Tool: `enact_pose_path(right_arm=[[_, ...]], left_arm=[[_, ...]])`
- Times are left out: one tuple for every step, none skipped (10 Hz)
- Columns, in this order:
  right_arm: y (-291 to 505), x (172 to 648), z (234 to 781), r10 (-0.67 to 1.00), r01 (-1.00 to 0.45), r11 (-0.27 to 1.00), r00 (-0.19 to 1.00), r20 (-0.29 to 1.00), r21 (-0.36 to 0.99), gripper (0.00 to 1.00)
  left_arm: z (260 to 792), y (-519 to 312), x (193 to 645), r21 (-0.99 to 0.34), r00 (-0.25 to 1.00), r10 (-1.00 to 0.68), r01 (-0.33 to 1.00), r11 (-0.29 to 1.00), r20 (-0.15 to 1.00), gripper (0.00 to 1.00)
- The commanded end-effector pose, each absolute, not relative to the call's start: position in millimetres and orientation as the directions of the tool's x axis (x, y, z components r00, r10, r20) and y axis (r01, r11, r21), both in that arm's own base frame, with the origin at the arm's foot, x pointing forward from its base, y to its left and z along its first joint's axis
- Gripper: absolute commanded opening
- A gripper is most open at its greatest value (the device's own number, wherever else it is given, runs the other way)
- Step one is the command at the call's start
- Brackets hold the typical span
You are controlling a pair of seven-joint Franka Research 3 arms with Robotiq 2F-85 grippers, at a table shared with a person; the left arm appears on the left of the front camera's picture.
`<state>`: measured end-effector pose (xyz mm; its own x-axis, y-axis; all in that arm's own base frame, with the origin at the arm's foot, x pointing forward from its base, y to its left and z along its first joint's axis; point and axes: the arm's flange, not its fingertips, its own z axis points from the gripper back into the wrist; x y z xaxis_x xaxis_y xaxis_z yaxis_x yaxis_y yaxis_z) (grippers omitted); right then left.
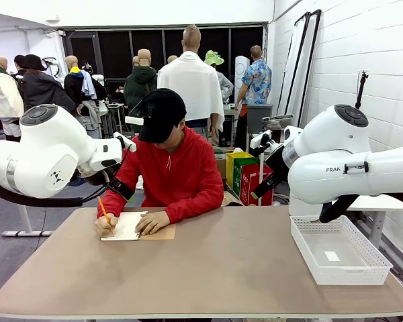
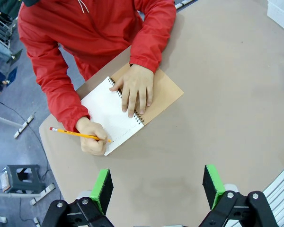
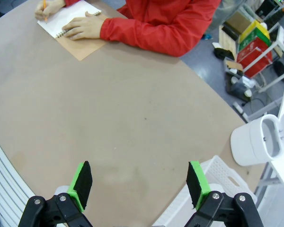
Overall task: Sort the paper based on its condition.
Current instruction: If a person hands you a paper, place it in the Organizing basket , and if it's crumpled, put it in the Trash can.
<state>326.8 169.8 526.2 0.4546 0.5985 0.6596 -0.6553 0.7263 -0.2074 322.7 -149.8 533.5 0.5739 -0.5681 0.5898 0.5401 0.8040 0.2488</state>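
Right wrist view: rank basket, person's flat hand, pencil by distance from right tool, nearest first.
1. Basket, just beside the right tool, lower right.
2. Flat hand, on the notebook, upper left.
3. Pencil, beyond that hand, top edge.

The front view sits at the robot's edge of the table (image 1: pixel 221 268), between the arms, facing across it at the person (image 1: pixel 181 168) seated at twelve o'clock, with the notebook (image 1: pixel 124 227) at ten o'clock and the basket (image 1: pixel 349 275) at four o'clock. The left wrist view looks steeply down from well above, past the left gripper (image 2: pixel 156 169), onto the notebook at eleven o'clock of its picture. The right wrist view, equally high over the right gripper (image 3: pixel 139 163), takes in mid-table, sharing that notebook at eleven o'clock, the person's arms at twelve o'clock and a basket corner at five o'clock.
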Motion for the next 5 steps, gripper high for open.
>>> enact_pose_path(right_arm=[[169.9,326.9,525.9,0.591,-0.650,0.733,0.462,0.661,-0.201,1.00],[169.9,326.9,525.9,0.591,-0.650,0.733,0.462,0.661,-0.201,1.00],[169.9,326.9,525.9,0.591,-0.650,0.733,0.462,0.661,-0.201,1.00],[169.9,326.9,525.9,0.591,-0.650,0.733,0.462,0.661,-0.201,1.00],[169.9,326.9,525.9,0.591,-0.650,0.733,0.462,0.661,-0.201,1.00]], left_arm=[[533.8,-149.7,322.6,0.249,0.573,-0.569,0.541,0.804,0.590,1.00],[533.8,-149.7,322.6,0.249,0.573,-0.569,0.541,0.804,0.590,1.00],[533.8,-149.7,322.6,0.249,0.573,-0.569,0.541,0.804,0.590,1.00],[533.8,-149.7,322.6,0.249,0.573,-0.569,0.541,0.804,0.590,1.00],[533.8,-149.7,322.6,0.249,0.573,-0.569,0.541,0.804,0.590,1.00]])
